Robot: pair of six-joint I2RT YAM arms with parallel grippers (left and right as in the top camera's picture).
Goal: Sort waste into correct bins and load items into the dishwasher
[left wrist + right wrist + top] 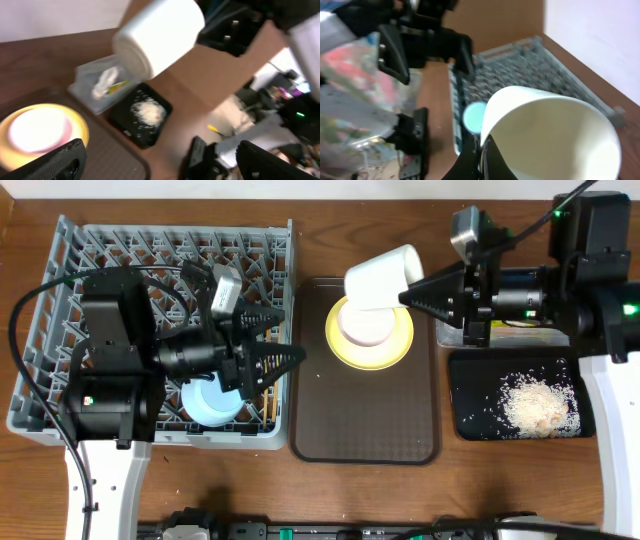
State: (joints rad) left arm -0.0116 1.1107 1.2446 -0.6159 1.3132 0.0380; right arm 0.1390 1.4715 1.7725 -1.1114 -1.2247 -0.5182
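Note:
My right gripper [410, 297] is shut on the rim of the small white cup [381, 277], holding it tilted in the air above the plate; the right wrist view looks into the cup [550, 135] with the fingers [470, 162] pinching its edge. The pale pinkish bowl [362, 325] sits on the yellow plate [372, 352]. My left gripper [278, 337] stands open and holds nothing at the right edge of the grey dishwasher rack [110, 245]. A light blue bowl [212, 401] rests in the rack. White rice scraps [538, 404] lie in the black tray bin [470, 380].
The plate stands on a dark brown serving tray [365, 415] between the rack and the bins. The clear tub [100, 82] with a white wrapper and a coloured packet sits behind the black tray [142, 115], mostly under my right arm in the overhead view.

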